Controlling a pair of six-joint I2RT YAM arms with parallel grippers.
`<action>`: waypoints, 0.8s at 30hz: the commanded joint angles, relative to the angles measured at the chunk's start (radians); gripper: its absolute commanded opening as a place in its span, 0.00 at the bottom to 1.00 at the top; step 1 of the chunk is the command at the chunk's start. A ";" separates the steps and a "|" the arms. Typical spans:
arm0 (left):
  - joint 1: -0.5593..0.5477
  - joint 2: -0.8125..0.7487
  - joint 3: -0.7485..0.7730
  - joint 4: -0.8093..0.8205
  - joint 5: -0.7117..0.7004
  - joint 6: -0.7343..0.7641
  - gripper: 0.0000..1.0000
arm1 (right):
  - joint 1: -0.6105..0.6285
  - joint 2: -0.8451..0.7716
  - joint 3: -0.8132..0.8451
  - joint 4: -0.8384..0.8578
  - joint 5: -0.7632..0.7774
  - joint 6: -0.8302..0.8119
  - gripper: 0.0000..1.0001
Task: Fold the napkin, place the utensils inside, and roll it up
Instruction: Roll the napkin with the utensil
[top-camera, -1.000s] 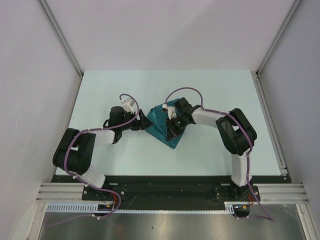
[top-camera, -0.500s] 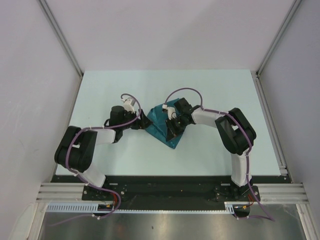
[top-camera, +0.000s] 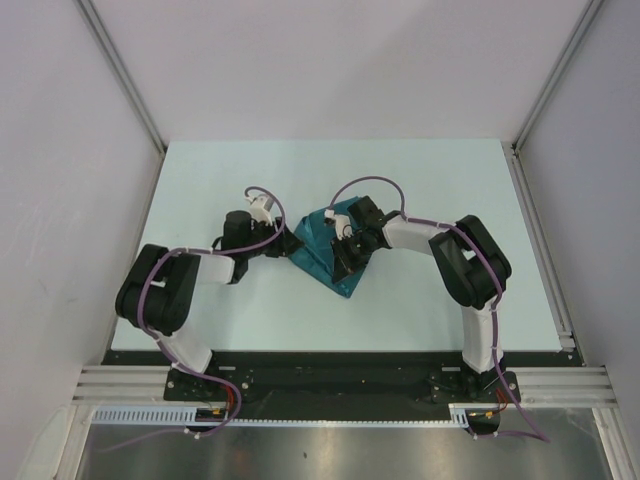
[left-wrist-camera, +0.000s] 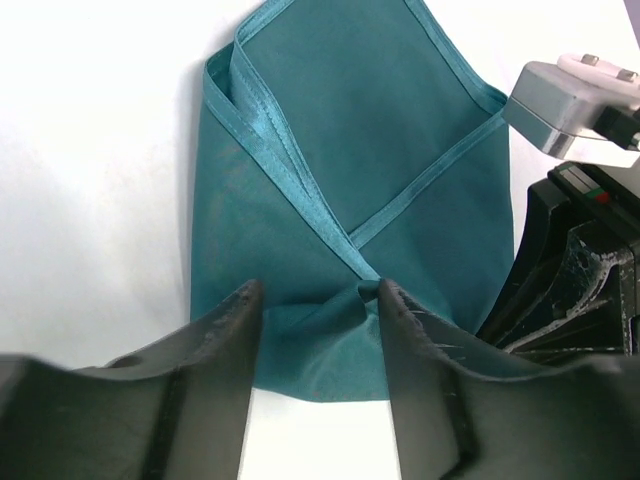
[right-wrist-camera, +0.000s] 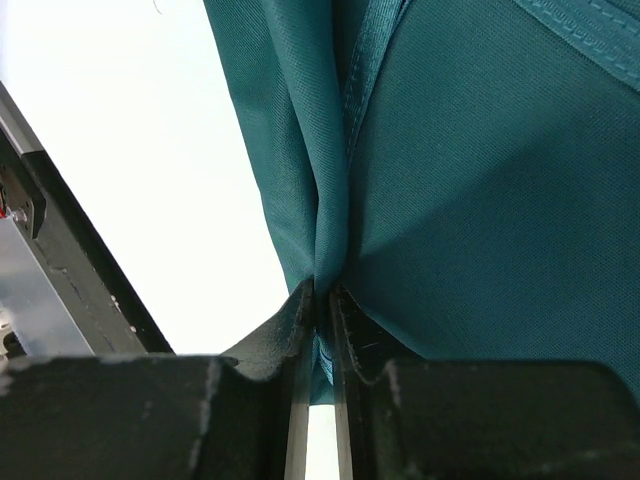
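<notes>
1. napkin (top-camera: 315, 258) lies mid-table (top-camera: 420, 190), folded into a layered diamond with its hems crossing. Fork not in view.
2. right tool (right-wrist-camera: 322, 297) is nearly closed, pinching a raised ridge of napkin. Reads as an anchor so the layers don't slide.
3. left tool (left-wrist-camera: 318, 295) is half-wide and straddles the napkin corner below the hem crossing, with cloth between the fingers (left-wrist-camera: 225, 340) but not clamped. Likely lining up a grab for the roll.

Plain teal napkin (left-wrist-camera: 400, 120) with shinier hem, pale mint table (top-camera: 420, 180)
</notes>
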 joint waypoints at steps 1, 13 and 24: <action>-0.006 0.022 0.036 0.046 0.004 0.002 0.47 | 0.003 0.017 0.009 0.004 -0.006 -0.003 0.15; -0.005 0.065 0.065 0.006 0.006 0.014 0.00 | -0.001 0.024 0.010 0.002 -0.010 -0.005 0.15; 0.008 0.089 0.140 -0.191 -0.101 0.014 0.00 | -0.007 0.034 0.013 -0.009 -0.009 -0.005 0.13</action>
